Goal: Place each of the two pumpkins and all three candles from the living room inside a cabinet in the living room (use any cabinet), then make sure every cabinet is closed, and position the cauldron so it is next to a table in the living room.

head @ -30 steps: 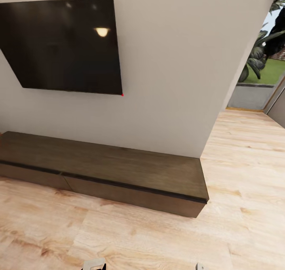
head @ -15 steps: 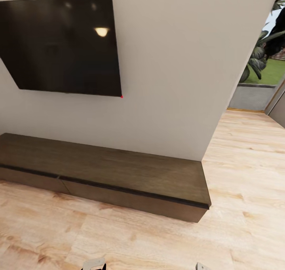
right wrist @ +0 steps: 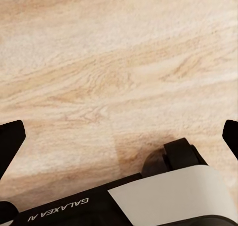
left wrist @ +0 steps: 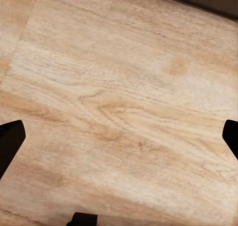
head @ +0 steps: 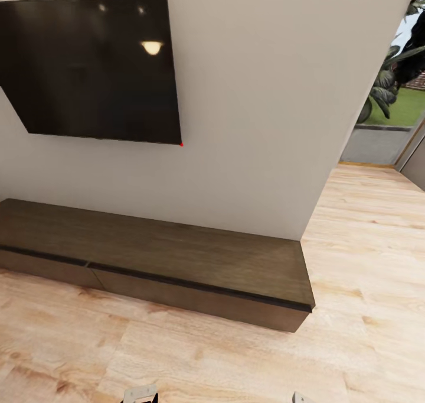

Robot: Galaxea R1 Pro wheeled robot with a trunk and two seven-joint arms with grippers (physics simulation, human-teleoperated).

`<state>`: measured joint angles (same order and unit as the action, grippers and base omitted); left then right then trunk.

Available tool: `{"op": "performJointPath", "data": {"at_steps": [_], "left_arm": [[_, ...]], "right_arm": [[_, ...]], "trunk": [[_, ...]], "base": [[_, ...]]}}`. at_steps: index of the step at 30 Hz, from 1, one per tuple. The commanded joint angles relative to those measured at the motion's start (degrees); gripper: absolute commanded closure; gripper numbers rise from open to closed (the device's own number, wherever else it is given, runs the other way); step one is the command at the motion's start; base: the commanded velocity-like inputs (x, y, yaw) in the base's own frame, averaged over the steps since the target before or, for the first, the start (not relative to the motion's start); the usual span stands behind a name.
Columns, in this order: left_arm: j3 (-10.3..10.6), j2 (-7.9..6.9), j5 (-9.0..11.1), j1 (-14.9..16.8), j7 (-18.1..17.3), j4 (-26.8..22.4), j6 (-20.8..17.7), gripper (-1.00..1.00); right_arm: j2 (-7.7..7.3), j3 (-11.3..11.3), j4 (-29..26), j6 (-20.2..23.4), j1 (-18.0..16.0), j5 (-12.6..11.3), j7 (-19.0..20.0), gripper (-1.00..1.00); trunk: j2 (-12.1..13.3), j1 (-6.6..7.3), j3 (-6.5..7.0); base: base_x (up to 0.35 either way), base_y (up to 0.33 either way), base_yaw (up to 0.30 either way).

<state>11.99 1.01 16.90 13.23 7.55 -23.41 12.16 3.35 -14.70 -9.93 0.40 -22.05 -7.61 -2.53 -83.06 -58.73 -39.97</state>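
The long, low dark-brown cabinet (head: 177, 252) stands against the pale wall, and both of its wide drawer fronts sit flush and shut. Nothing lies on its flat top. The pumpkins, candles, cauldron and table are out of view. In the left wrist view my left gripper (left wrist: 119, 139) hangs open over bare wood floor, its dark fingertips (left wrist: 10, 141) far apart. My right gripper (right wrist: 119, 136) is open too, above the floor and my own white and black base (right wrist: 168, 196). Neither gripper holds anything.
A large black TV (head: 94, 66) hangs on the wall above the cabinet. Light wood floor (head: 236, 356) stretches between me and the cabinet and on past its right end. At the far right an opening (head: 395, 96) looks onto plants and grass.
The whole head picture shifted slightly a second ago, so the camera moved a little; since half a second ago it has held still. The cabinet and grippers look unchanged.
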Motion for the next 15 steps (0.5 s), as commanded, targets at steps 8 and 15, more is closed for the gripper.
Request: {"op": "performJointPath", "data": {"at_steps": [8,15], "left_arm": [[0.34,-0.24,0.58,0.04,0.06,0.03,0.08,-1.0],[-0.46,-2.15,1.3,0.04,-2.38,-1.71,-3.84,-1.0]], "right_arm": [[-0.35,-0.06,0.09,-1.29,-0.01,-0.76,-0.2,-1.0],[-2.21,-0.68,0.59,-10.17,0.6,-1.05,-0.14,-1.0]], "trunk": [[-0.02,0.0,-0.04],[-0.02,0.0,-0.04]], "base": [[0.0,0.0,0.0],[0.0,0.0,0.0]]}}
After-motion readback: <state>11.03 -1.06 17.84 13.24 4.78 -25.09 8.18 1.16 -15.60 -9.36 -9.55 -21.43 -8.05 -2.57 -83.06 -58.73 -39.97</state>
